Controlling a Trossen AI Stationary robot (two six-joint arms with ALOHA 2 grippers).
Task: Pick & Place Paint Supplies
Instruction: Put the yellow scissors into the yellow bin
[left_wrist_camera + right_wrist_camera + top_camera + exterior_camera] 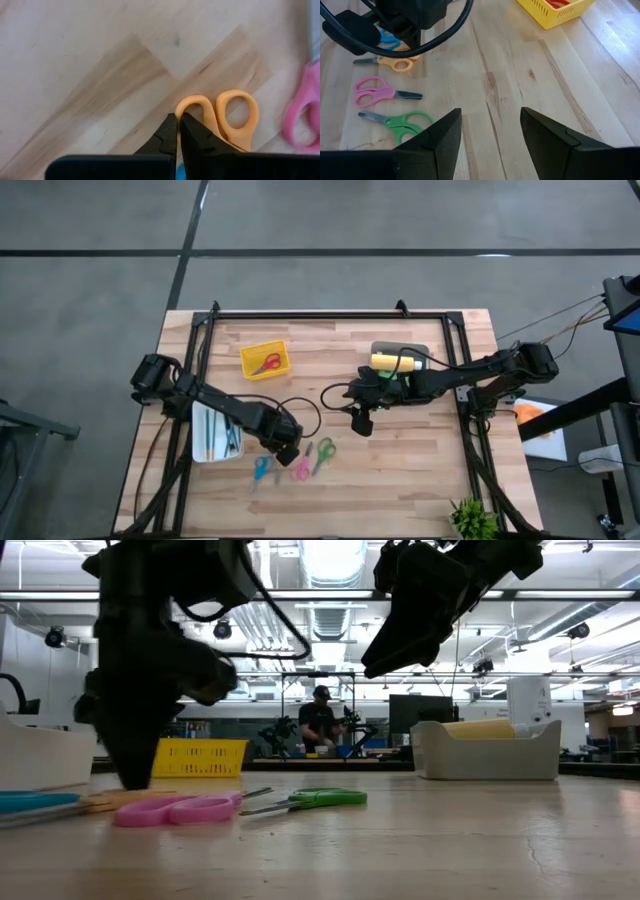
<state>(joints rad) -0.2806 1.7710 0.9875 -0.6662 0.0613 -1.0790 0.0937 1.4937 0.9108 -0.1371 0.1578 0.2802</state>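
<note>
Orange scissors (235,117) lie flat on the wooden table with blue (261,468), pink (300,470) and green (322,452) scissors around them. My left gripper (178,116) points straight down, shut at the orange pair's handle. My right gripper (490,130) hangs open above the middle of the table with nothing between its fingers. A yellow paint bottle (392,360) lies in a grey tray (425,352) at the right. Thin brushes and pens (230,438) lie in a white tray (203,432) at the left. My left gripper meets the orange scissors at the rim of one handle loop (186,103). One finger (197,137) stands inside the loop and the other outside, pinching the rim at the tips. The fingers come from above, pointing down. The scissors lie flat on the table.
A yellow basket (248,352) with red scissors (266,363) stands at the far middle-left. A green plant (472,520) sits at the near right corner. A black frame (330,315) runs along the table's edges. A person (320,720) stands in the room beyond the table.
</note>
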